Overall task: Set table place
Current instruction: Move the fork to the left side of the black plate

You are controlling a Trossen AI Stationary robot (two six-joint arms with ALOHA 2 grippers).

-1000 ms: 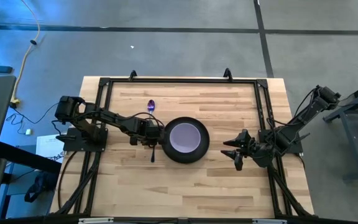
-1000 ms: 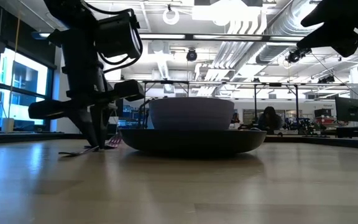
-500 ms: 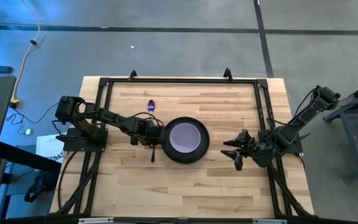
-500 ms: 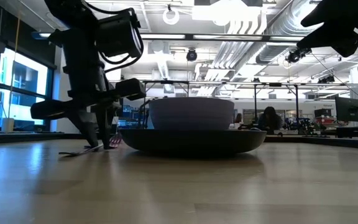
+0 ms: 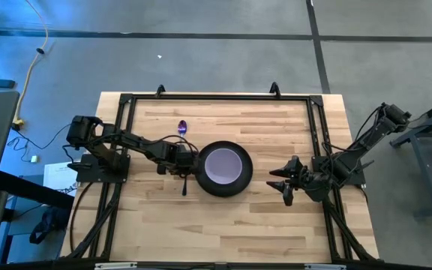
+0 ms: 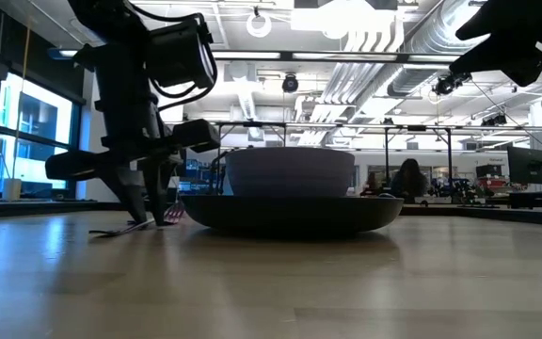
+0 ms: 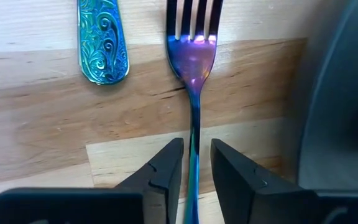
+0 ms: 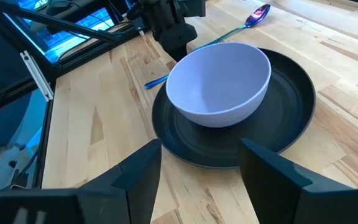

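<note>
A lavender bowl (image 5: pixel 221 165) sits in a dark round plate (image 5: pixel 223 191) at the table's middle. The fork (image 7: pixel 194 56) lies flat on the table just left of the plate, its tines toward the far edge. My left gripper (image 7: pixel 197 155) points down over the fork's handle, open, with one finger on either side of it and a small gap to each. The spoon (image 5: pixel 182 126) lies beyond, purple head toward the far edge, with its teal handle end (image 7: pixel 102 43) beside the fork's tines. My right gripper (image 5: pixel 280 182) hangs open to the right of the plate.
The black frame rails (image 5: pixel 122 135) run along the table's left, far and right sides. Bare wood (image 5: pixel 223 225) stretches between the plate and the near edge.
My left gripper has opened its fingers and let go of the fork, staying where it was. The fork lies on the table as before.
</note>
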